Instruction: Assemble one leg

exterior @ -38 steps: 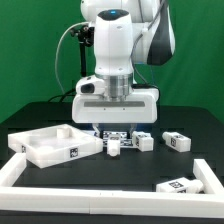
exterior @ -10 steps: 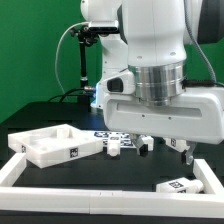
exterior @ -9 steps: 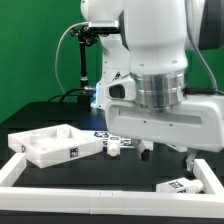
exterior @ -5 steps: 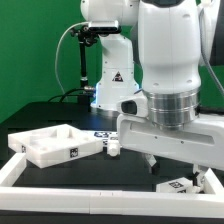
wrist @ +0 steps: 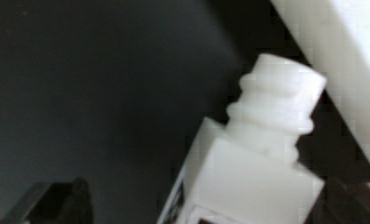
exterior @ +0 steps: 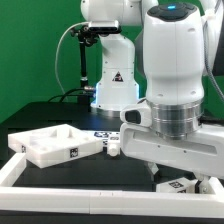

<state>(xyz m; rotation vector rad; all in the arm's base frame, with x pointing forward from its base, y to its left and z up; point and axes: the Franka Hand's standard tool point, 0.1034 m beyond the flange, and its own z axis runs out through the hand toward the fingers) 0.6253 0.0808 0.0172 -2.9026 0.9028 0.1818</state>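
Since 3.8 s ago the gripper has shifted: then it hung over the table's middle at the back, now it's at the exterior view's right, nearer the cam & lower, w/ the arm filling most of that side. Vs 0.5 s ago it's a touch lower. Two small parts seen earlier at centre-right are now hidden behind the hand. No change to the square white top part or the short white peg.

Ext view: the white leg lies on the black table at the exterior view's lower right, just inside the white border rail, w/ tags on its faces. The gripper hangs right over it, very close; can't tell if they touch. One dark finger shows below the hand; the other isn't clear. At the exterior view's left sits the square white top part, well apart from the leg. Just beside its corner stands the short white peg. A bit of the marker board shows behind the peg. At the back is the arm's base.

Wrist view: the white leg fills the middle, tilted, its stepped narrow end pointing away from the cam. One dark finger sits off to one side w/ a clear gap, so the jaws are spread & nothing is clamped. 2nd finger not seen. The white border rail runs near the narrow end.
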